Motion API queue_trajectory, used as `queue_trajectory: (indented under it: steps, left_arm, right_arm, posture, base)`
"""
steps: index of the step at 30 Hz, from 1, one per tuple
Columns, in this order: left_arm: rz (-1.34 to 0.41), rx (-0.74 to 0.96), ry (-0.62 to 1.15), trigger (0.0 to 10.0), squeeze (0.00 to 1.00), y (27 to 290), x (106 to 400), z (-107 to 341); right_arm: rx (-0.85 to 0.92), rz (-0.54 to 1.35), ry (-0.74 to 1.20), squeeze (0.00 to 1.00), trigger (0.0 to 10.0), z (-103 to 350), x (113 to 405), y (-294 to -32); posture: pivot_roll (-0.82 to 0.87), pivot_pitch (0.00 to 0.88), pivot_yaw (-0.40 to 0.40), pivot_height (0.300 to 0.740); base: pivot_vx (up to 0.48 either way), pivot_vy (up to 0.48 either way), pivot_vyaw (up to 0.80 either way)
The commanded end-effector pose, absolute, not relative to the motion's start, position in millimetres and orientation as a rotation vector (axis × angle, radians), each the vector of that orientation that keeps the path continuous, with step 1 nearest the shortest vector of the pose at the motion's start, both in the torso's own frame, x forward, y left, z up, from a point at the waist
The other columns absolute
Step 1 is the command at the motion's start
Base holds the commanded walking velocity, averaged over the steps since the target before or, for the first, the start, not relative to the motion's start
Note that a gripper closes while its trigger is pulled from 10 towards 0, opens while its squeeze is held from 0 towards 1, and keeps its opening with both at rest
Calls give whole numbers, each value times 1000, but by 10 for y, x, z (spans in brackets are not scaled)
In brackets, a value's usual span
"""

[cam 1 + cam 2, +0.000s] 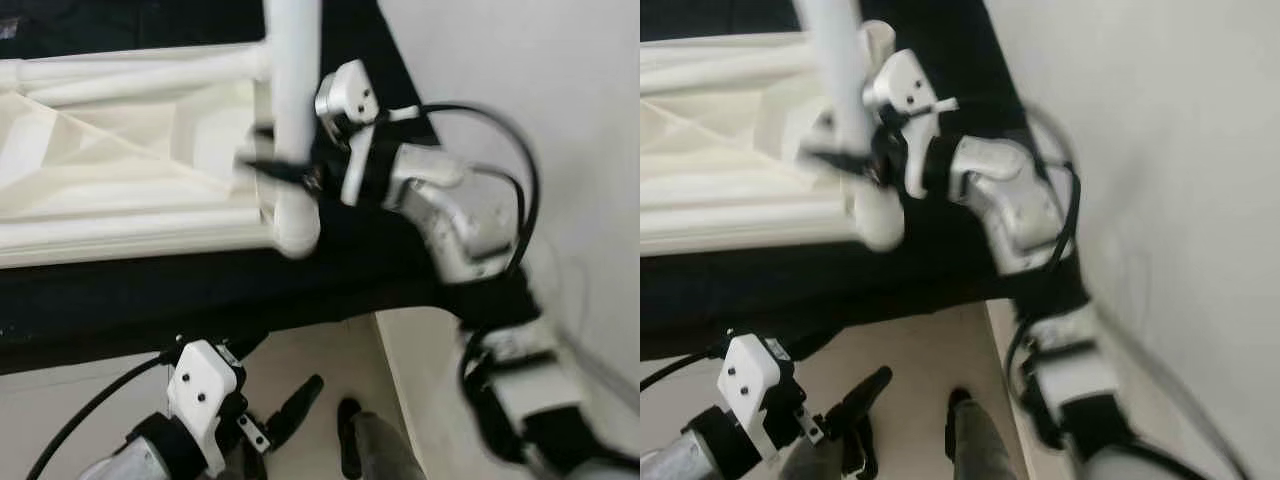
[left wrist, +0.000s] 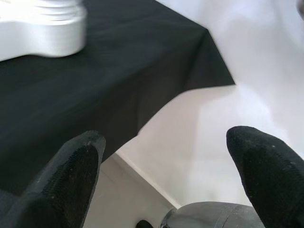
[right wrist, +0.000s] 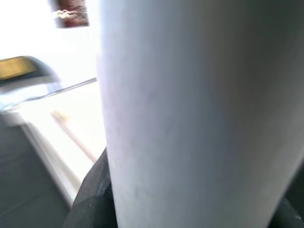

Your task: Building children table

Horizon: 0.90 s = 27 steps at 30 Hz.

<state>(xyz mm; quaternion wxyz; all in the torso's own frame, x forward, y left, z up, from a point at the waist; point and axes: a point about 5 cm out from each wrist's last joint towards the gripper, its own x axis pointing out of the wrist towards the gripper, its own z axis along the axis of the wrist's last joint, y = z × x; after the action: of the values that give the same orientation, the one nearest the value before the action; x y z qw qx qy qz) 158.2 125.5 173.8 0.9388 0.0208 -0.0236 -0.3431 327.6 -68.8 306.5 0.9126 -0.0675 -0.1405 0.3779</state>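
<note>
A white children's table top [image 1: 110,160] lies upside down on a black cloth [image 1: 200,290], with its ribbed underside and side rails showing. A white round table leg [image 1: 292,110] stands upright at the top's near right corner. My right gripper [image 1: 268,165] is shut on this leg from the right, and the leg [image 3: 199,114] sits very close in the right wrist view. My left gripper [image 1: 325,420] hangs low in front of the cloth's edge, open with nothing between its black fingers [image 2: 71,175].
The black cloth ends at a corner [image 2: 209,33] near the right side, over pale floor [image 1: 320,350]. A white wall [image 1: 520,80] runs close along the right. A white part [image 2: 42,26] rests on the cloth ahead of the left gripper.
</note>
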Motion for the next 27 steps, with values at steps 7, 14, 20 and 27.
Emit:
queue_trajectory:
  steps: [7,14,20,27]
  left_arm:
    - [-701,51,-22,10000,0,1282,1642,1644]
    - [-687,58,-36,10000,0,1281,1711,1630]
    - [-653,66,-46,10000,0,1303,1773,1630]
    - [-420,62,-103,10000,0,1619,2077,1771]
  right_arm:
    - [-75,498,-77,0,10000,2543,3088,-790]
    - [-100,427,-93,0,10000,2576,3041,-750]
    - [-157,426,-106,0,10000,2541,2977,-760]
    - [-173,480,-134,0,10000,2403,2833,-681]
  posture:
    - [-57,366,-9,740]
    - [-59,344,-22,740]
    - [-54,326,-27,740]
    - [-41,301,-17,740]
  base:
    - [0,0,0]
    - [0,0,0]
    - [0,0,0]
    - [0,0,0]
